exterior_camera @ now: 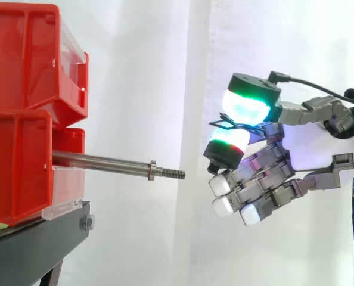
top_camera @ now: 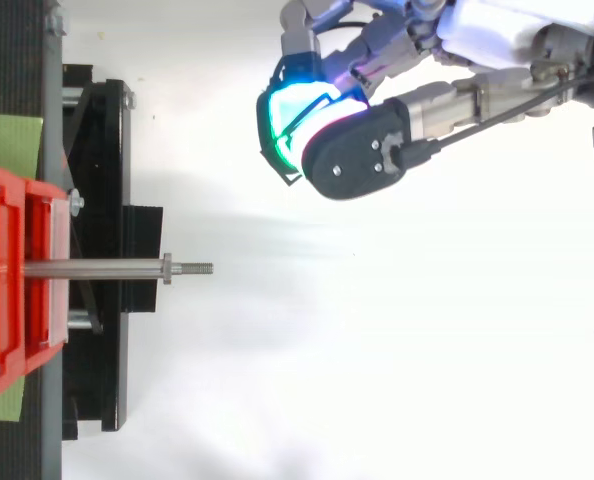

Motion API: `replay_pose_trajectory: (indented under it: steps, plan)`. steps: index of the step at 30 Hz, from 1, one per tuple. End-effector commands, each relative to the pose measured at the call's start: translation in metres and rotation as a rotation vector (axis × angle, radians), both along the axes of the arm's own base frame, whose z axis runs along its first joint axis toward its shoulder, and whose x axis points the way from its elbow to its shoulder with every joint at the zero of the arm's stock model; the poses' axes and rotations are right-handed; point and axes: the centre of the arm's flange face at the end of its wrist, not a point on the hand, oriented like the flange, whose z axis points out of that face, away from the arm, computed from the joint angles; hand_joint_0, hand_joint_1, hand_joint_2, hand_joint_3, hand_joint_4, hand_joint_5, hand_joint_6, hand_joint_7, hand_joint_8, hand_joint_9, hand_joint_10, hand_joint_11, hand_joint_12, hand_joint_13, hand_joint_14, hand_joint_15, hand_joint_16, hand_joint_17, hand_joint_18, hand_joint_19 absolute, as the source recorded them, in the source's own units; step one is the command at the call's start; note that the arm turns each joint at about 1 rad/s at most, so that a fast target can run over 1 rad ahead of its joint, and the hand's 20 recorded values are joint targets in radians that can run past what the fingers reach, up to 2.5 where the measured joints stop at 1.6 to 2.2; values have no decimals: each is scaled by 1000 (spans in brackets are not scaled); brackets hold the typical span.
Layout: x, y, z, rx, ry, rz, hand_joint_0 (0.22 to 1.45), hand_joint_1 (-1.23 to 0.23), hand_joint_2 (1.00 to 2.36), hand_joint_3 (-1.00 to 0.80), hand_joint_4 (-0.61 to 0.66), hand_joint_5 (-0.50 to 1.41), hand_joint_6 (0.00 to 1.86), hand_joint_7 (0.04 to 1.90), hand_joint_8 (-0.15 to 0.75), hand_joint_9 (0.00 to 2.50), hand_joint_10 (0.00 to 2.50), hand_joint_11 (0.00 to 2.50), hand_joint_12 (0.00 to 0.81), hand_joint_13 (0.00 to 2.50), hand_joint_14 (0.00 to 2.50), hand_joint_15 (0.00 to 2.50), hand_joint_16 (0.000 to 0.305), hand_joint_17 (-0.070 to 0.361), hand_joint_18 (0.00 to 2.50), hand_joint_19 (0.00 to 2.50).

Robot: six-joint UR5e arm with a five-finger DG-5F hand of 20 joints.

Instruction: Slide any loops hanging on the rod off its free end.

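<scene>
A white curtain (exterior_camera: 165, 71) hangs behind everything. At the left, red bins (exterior_camera: 22, 119) sit stacked on a black stand (exterior_camera: 40, 238), and a green sheet (top_camera: 7, 145) lies under them. A shiny metal rod (exterior_camera: 99, 161) pokes out level from between the bins, past the edge of the stand. Its free end points toward me. It has a little ring near the tip and then a screw part. My hand (exterior_camera: 308, 149) is in the air, well apart from that free end, a bit higher than the rod in the side view. From above it sits off to one side of the rod's line. I pinch a thin black loop (exterior_camera: 227, 124) between two of my fingertips (exterior_camera: 248, 107). The top one glows green and white, and the one below glows red and green. The loop is small and wiry and sticks out a little toward the rod. It is off the rod and not touching it. My other fingers are curled in below, with white tips, and they hold nothing.
</scene>
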Motion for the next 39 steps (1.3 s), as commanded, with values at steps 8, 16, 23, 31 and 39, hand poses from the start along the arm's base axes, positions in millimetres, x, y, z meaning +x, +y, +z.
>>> replay_pose_trajectory:
  steps: [8,16,23,31,39]
  plan:
    - [-1,-4,0,-4,-1,-15,688,-890,1000,-500,138,-192,835,1102,265,840,12,364,337,755,6,153,46,104,747,330]
    - [-1,-6,0,18,-5,-34,742,-908,1000,-500,128,-209,853,1090,245,787,11,354,336,744,5,135,45,100,747,281]
    - [-1,-6,0,18,-6,-36,744,-936,1000,-500,120,-215,849,1061,226,754,11,350,325,731,4,120,41,91,727,240]
    - [-1,-6,0,18,-6,-34,686,-904,1000,-500,118,-209,843,1056,234,791,11,354,324,734,5,125,39,87,708,265]
    - [-1,-5,0,17,-6,-40,617,-834,1000,-500,140,-200,828,1047,247,815,12,364,333,744,5,140,39,87,698,296]
